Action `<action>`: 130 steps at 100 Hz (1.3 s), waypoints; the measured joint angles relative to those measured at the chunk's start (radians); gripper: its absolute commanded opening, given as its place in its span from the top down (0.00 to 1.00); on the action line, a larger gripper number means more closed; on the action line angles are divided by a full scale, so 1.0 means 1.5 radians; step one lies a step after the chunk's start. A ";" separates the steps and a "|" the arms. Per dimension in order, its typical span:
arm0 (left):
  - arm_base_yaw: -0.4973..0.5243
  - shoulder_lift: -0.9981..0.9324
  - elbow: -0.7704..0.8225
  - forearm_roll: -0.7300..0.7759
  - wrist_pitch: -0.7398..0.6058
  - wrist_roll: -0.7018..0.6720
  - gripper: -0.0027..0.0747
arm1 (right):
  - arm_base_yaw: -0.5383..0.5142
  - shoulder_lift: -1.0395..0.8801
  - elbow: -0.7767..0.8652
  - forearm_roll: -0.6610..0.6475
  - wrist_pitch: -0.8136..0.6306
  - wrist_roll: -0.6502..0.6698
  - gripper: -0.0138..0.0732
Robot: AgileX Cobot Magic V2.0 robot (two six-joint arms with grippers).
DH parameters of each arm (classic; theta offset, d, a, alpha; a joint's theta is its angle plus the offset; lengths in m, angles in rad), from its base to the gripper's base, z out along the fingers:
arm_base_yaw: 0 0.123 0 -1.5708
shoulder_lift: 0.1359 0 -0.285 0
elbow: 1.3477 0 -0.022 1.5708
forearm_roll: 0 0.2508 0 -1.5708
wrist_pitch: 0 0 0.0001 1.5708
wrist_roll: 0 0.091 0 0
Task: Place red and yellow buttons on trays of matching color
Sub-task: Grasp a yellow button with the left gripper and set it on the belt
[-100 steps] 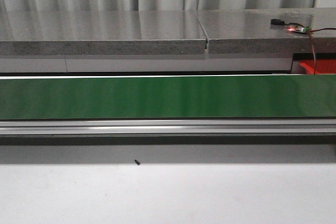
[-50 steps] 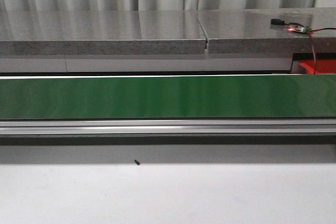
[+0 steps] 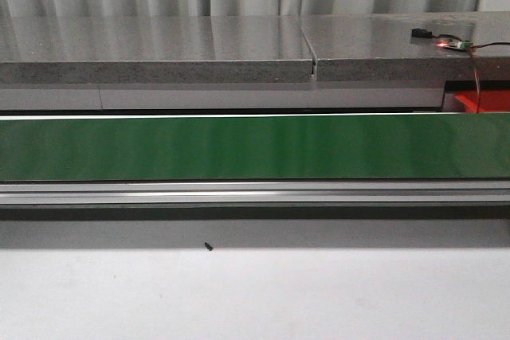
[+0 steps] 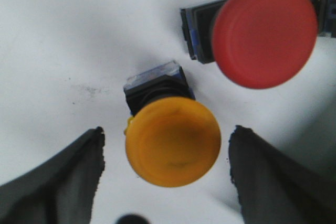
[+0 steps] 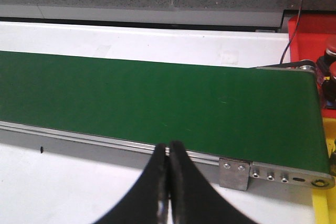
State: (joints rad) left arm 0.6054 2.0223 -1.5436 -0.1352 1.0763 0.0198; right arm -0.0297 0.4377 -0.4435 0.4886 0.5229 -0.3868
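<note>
In the left wrist view a yellow button (image 4: 172,141) with a black base stands on the white table, right between the fingers of my open left gripper (image 4: 167,156); neither finger touches it. A red button (image 4: 264,33) stands just beyond it. My right gripper (image 5: 168,150) is shut with nothing in it, hanging over the white table in front of the green conveyor belt (image 5: 157,103). A red tray (image 5: 315,30) lies past the belt's end, and a yellow tray (image 5: 324,203) shows at that view's edge. In the front view neither gripper nor any button appears.
The green belt (image 3: 255,147) runs across the front view with a metal rail (image 3: 255,193) in front and a grey stone ledge (image 3: 159,53) behind. A small circuit board with a red light (image 3: 450,43) and wires sits on the ledge. Part of the red tray (image 3: 486,101) shows.
</note>
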 measured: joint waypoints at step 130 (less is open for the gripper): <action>-0.153 -0.179 0.020 -0.062 0.010 0.051 0.68 | 0.000 0.000 0.000 0.002 0.000 0.000 0.92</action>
State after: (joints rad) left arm 0.3753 1.7544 -1.5134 -0.2283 1.0906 0.0956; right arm -0.0297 0.4377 -0.4435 0.4909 0.5229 -0.3868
